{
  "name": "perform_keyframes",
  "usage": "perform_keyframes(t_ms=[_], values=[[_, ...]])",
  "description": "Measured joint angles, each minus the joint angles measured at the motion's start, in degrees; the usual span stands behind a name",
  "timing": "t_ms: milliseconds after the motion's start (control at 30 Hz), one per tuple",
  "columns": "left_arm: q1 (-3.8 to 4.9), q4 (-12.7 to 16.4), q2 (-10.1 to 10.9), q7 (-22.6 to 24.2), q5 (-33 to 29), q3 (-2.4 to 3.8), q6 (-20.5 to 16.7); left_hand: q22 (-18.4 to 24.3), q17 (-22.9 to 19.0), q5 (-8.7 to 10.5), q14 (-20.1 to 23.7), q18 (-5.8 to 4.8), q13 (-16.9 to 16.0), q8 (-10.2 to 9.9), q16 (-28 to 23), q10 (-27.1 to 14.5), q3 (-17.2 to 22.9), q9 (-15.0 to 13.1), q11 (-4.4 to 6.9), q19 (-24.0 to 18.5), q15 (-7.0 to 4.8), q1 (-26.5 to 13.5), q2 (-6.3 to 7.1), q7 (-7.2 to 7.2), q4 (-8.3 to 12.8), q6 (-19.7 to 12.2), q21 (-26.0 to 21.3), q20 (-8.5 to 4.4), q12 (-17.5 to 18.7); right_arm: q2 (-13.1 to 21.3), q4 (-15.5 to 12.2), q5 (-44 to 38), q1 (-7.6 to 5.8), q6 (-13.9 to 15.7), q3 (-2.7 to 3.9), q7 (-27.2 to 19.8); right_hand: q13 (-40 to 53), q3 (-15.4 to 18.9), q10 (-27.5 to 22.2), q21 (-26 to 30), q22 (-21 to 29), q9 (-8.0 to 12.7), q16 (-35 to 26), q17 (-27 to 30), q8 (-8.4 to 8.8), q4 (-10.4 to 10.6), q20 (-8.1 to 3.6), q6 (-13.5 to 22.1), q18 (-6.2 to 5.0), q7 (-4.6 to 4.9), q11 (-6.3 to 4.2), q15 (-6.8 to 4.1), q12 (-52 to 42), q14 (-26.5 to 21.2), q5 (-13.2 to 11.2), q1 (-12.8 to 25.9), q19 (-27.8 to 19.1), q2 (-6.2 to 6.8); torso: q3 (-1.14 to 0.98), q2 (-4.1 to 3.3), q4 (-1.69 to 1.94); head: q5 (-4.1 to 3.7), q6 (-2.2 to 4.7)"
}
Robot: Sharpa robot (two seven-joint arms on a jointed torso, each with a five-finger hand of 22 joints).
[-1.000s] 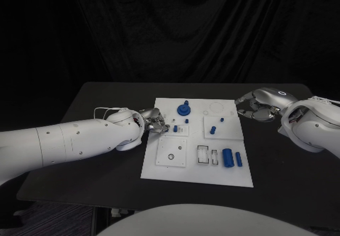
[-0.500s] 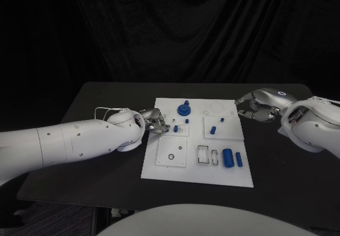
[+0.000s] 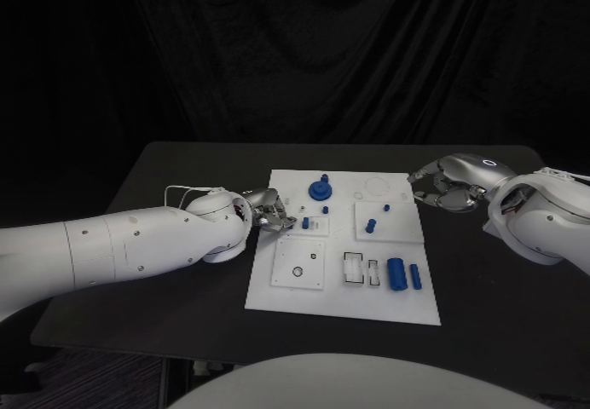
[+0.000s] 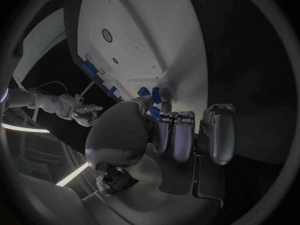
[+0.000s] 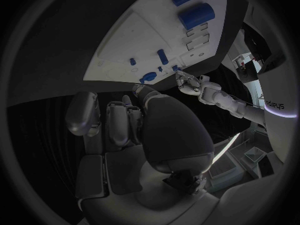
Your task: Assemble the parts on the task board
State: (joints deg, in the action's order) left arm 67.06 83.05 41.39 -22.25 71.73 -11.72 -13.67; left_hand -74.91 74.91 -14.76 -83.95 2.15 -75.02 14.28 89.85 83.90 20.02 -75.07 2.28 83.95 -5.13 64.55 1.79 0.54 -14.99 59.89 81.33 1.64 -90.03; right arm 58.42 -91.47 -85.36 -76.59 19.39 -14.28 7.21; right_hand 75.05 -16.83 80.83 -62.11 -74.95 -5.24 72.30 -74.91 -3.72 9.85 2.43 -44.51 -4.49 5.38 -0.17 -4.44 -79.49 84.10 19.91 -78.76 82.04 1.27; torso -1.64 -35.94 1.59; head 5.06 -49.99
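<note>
Above task board (image 3: pixel 338 290), left hand (image 3: pixel 273 213) fingertips

Taking the white rectangular task board (image 3: pixel 348 298) as landmark, bare black counter (image 3: pixel 184 166) lies open beyond its far edge, along its near edge and off its near-right corner. The left robot hand (image 3: pixel 273 213) and its thick white arm (image 3: pixel 123 247) block the board's left edge, fingers reaching over it beside a small upright blue peg (image 3: pixel 305 222). The right robot hand (image 3: pixel 445 189) hangs just off the far-right corner, while the tall blue knobbed part (image 3: pixel 320 187) stands up from the board and two blue cylinders (image 3: pixel 396 272) lie on it.
</note>
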Motion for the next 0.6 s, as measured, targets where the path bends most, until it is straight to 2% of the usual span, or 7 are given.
perform_keyframes(t_ms=[100,267,433,533,600], values=[[-0.09,-0.2,-0.1,0.0,0.0,-0.06,0.3,0.0,0.0,2.73,0.0,0.0,0.0,-0.7,0.0,0.0,-2.4,0.0,0.0,0.0,0.0,-3.2,-0.33,0.62,-1.4,-0.2,0.0,0.0,0.0,0.0,0.0,0.0,0.01,0.0,0.0,0.0,-0.1,-0.1,-0.1,0.0,0.0,0.0,-0.2,0.0,0.0,0.1,0.03,0.0,0.0,0.0,0.08,0.0,0.0,0.0,0.0,0.0,0.0,0.0,0.0,0.05,0.02,-0.08,0.0],[-0.09,-0.4,-0.3,0.2,0.0,-0.01,0.7,0.0,0.0,5.63,0.0,0.0,0.0,-3.0,0.0,0.0,-6.6,2.0,0.0,0.0,0.0,-8.4,-1.47,1.22,-1.7,-0.8,-0.2,0.0,0.0,0.0,0.0,0.0,0.01,-0.1,0.0,0.1,-0.1,-0.1,-0.1,0.0,0.0,0.0,-0.2,0.0,0.0,0.1,0.03,0.0,0.0,0.0,0.08,0.0,0.0,0.0,0.0,0.0,0.0,0.0,-0.07,0.14,0.02,-0.17,0.0],[-0.09,-0.8,-0.5,0.4,0.0,0.05,0.8,0.0,0.0,8.34,0.0,0.0,0.0,-5.1,0.0,0.0,-10.3,4.4,-0.47,0.0,0.44,-11.5,-2.51,1.45,-1.7,-1.0,-0.7,0.0,0.0,0.0,0.0,0.0,0.01,-0.1,0.0,0.1,0.0,-0.1,-0.3,0.2,0.0,0.0,-0.2,0.0,0.0,0.1,0.03,0.0,0.0,0.0,-0.13,0.0,0.3,0.0,0.0,0.0,0.0,0.0,-0.09,0.17,-0.03,-0.14,0.0],[-0.09,-0.9,-0.6,0.5,0.0,0.07,0.8,0.0,0.0,9.89,0.0,0.0,0.0,-5.6,0.0,0.1,-12.1,5.0,-0.59,0.0,0.44,-12.7,-3.2,1.65,-1.7,-0.8,-0.7,0.0,0.0,0.0,0.0,0.0,0.01,-0.2,0.0,0.2,0.0,-0.1,-0.3,0.2,0.0,0.0,-0.2,0.0,0.0,0.1,0.03,0.0,0.0,0.0,-0.13,0.0,0.3,0.0,0.0,0.0,0.0,0.01,-0.1,0.18,-0.08,-0.09,0.0],[-0.09,-1.0,-0.6,0.5,0.0,0.09,0.9,0.0,0.0,10.18,0.0,0.0,0.0,-5.8,0.0,0.2,-12.8,5.0,-0.67,0.0,0.44,-13.1,-3.13,1.65,-1.7,-0.8,-0.7,0.01,0.0,0.0,0.0,0.0,0.01,-0.2,0.0,0.2,0.0,-0.1,-0.3,0.2,0.0,0.0,-0.2,0.0,0.0,0.1,0.03,0.0,0.0,0.0,-0.13,0.0,0.3,0.0,0.0,0.0,0.0,0.01,-0.1,0.18,-0.09,-0.07,0.0]])
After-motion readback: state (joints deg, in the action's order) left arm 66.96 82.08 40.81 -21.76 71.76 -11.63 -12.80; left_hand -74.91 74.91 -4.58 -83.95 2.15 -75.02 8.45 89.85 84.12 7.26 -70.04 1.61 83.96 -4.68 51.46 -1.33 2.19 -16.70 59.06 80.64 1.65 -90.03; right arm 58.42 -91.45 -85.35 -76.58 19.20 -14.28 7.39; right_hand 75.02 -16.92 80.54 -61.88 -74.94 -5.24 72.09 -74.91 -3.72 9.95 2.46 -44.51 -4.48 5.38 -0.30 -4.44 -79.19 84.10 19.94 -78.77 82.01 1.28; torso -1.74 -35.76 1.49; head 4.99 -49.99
